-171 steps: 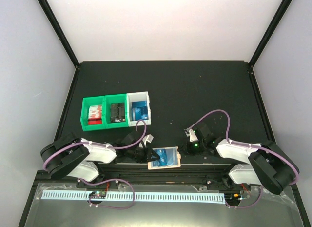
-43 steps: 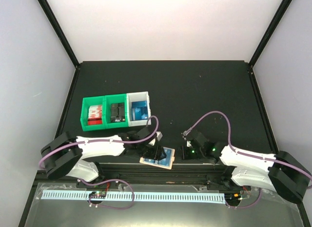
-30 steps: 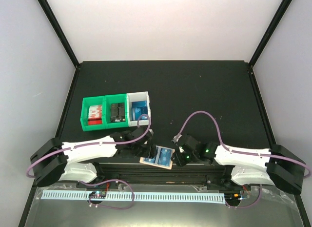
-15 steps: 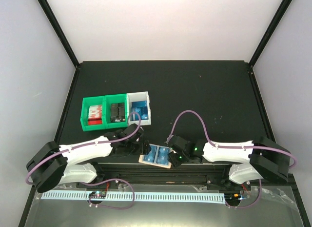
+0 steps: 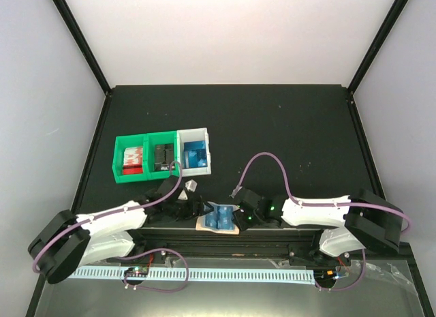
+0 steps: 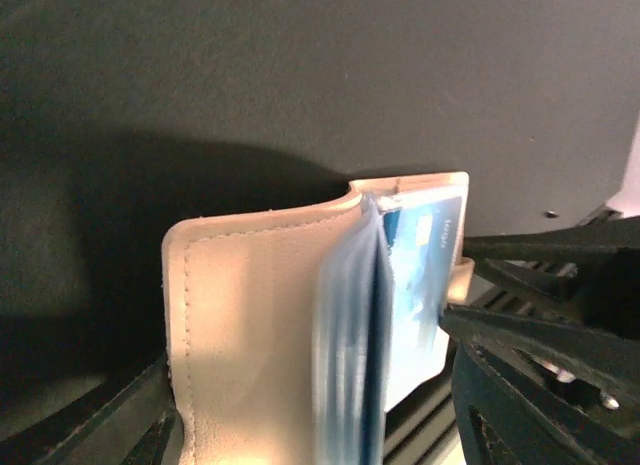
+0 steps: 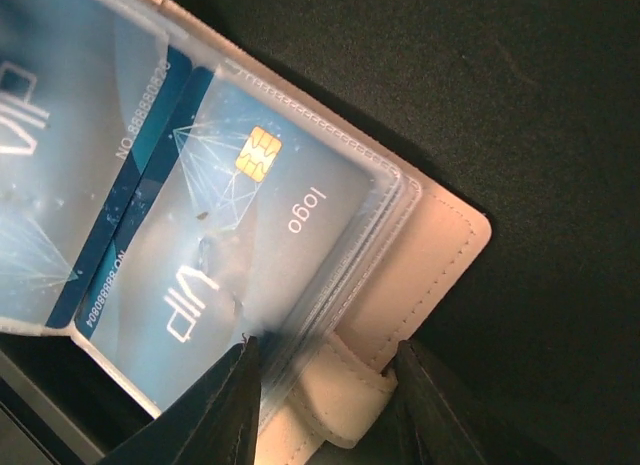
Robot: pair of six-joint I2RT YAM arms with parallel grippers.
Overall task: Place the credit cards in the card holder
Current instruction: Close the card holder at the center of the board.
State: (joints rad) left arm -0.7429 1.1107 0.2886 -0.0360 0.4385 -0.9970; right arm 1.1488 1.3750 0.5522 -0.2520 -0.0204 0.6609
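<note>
Looking down from the top view, the holder (image 5: 208, 225) is at the bottom centre of the frame, right at the near edge of the desk (image 5: 286, 133). It's half folded, with blue cards (image 5: 221, 216) showing inside. The left claw (image 5: 201, 210) is up against its left side and the right claw (image 5: 239, 218) against its right. Up and to the left, two green bins (image 5: 144, 139) and a white bin (image 5: 193, 133) sit in a row touching each other, and the white one has something blue in it.

Left wrist view: the holder's tan cover (image 6: 250, 335) fills the lower middle, with the clear sleeves (image 6: 345, 345) and cards fanned out just to its right. Dark fingers (image 6: 130, 430) show at lower left and lower right with the holder between them. So that claw stands wide, but I can't tell if it's actually squeezing.

Right wrist view: super close on the sleeves. There's a card with a gold chip, "logo" and "VIP" on it in the middle, and the tan edge runs down the right. At the bottom the two fingers (image 7: 235, 405) sit either side of the tan strap (image 7: 335, 395), so that claw is narrow and pinching the holder there.
</note>
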